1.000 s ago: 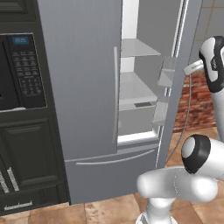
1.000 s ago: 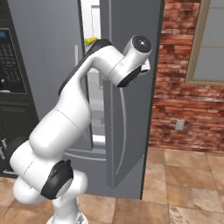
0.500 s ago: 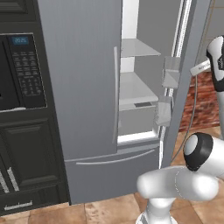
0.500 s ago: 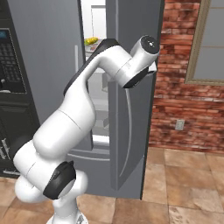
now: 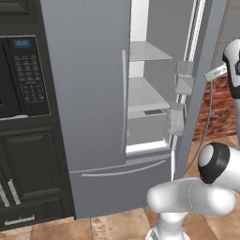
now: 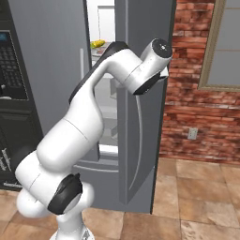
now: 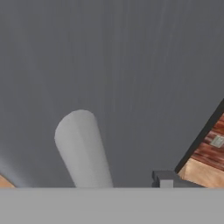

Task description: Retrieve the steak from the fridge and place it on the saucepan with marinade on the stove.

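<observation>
Steak first: we cannot tell where it lies, since the parts of the fridge [image 5: 89,93] interior open to us carry nothing we can make out as meat. The fridge stands tall and grey, its left door shut with a long upright handle [image 5: 123,101], and its right door [image 6: 140,70] swung out toward us. Through the gap we see a white interior with grey shelves [image 5: 145,96], and grey bins [image 5: 183,77] on the inner face of the open door. In the right base view a small yellow item [image 6: 97,43] sits on an upper shelf, far back. Below the doors runs the bottom drawer [image 5: 122,187], closed.

Our arm reaches up and round the outer face of the right door. The end effector [image 5: 213,74] sits at the door's outer side, just beside its edge. In the hand view the camera looks close onto the grey door skin, with the rounded end of the door handle [image 7: 83,151] rising at lower left and one dark fingertip [image 7: 164,177] at the bottom, to the right of it. We cannot tell whether the end effector is spread or pressed together, nor whether it touches the handle.

Left of the fridge stands a black oven [image 5: 23,75] with a keypad. Right of it we see a brick wall [image 6: 187,93], a window [image 6: 225,47] and a tiled floor [image 6: 197,187].
</observation>
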